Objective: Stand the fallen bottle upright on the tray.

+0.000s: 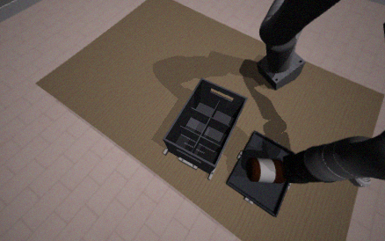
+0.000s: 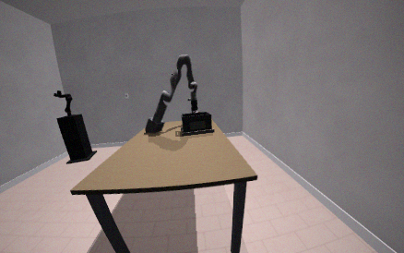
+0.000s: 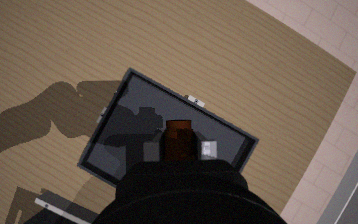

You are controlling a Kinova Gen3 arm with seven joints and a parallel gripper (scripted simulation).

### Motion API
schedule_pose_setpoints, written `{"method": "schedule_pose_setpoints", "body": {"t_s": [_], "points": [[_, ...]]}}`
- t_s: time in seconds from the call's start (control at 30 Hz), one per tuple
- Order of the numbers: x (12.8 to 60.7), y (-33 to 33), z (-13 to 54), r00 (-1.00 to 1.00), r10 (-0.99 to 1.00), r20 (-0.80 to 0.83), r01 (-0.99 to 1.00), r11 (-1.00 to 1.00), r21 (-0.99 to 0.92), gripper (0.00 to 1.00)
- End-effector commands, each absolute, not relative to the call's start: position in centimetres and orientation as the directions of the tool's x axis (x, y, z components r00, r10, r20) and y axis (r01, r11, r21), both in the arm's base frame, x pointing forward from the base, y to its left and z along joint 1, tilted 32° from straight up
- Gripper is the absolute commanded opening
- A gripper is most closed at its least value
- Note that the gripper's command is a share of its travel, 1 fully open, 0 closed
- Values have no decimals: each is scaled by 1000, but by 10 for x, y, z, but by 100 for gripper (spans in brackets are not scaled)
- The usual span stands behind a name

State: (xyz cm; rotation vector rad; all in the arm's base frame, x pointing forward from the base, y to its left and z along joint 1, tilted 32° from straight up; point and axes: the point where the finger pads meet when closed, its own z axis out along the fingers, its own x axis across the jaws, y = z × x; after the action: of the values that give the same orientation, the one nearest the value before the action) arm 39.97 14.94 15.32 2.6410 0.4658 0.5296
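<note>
Arm (image 1: 352, 159): dark grey, matte, thick rounded tubular links with smooth joint housings; faint lighter seam ring on the forearm. Base (image 1: 280, 69): lighter grey, square flange with small holes at its corners, round column above. Fingers: pale grey, flat rectangular pads. Wrist housing (image 3: 185, 192): near-black, bulbous. No cables visible.
</note>
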Motion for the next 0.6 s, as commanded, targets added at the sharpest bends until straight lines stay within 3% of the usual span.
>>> {"method": "schedule_pose_setpoints", "body": {"t_s": [0.0, 0.57], "points": [[398, 155, 159, 868, 397, 297, 245, -864, 440, 0], [387, 163, 180, 868, 397, 297, 245, -864, 440, 0]]}}
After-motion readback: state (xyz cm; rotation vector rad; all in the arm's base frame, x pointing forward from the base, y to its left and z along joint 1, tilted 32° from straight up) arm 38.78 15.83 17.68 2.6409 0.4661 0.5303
